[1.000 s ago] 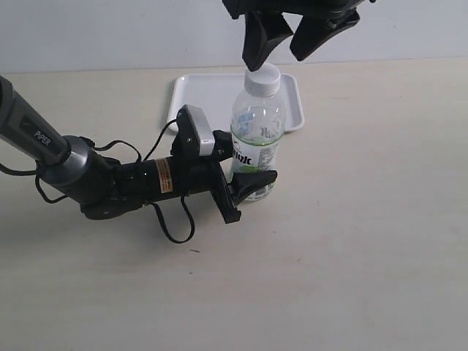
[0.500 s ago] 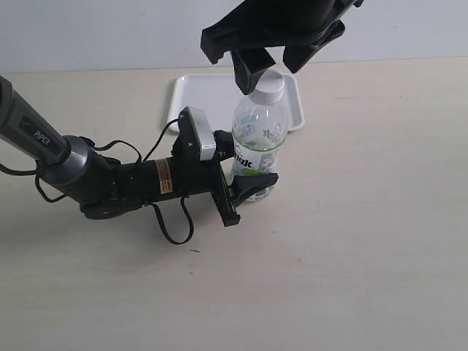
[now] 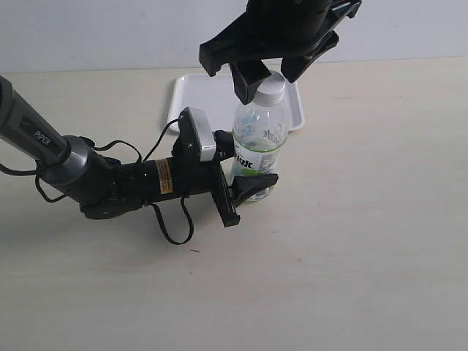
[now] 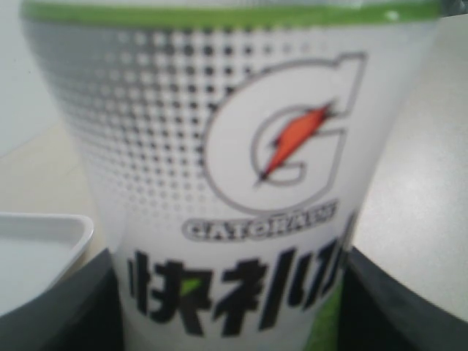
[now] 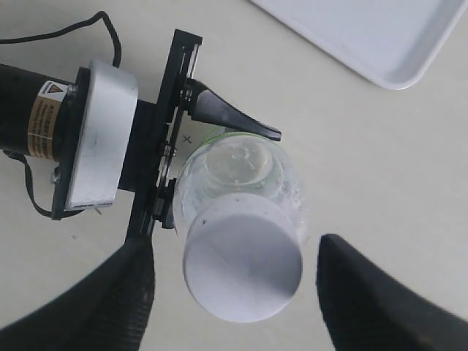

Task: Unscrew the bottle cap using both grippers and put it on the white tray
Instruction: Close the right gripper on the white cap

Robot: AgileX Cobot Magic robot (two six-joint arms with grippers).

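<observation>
White bottle cap (image 5: 241, 267) sits between right gripper's (image 5: 235, 257) spread fingers (image 5: 121, 296).

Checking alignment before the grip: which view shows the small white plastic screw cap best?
The right wrist view: the small round white plastic screw cap shows whole from above. The exterior view shows it partly hidden by the right gripper. The left wrist view shows only the label of the clear plastic bottle.

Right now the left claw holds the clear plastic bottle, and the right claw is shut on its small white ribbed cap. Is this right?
No. The right claw is open, its fingers apart from the small white cap on both sides; the right wrist view shows it.
</observation>
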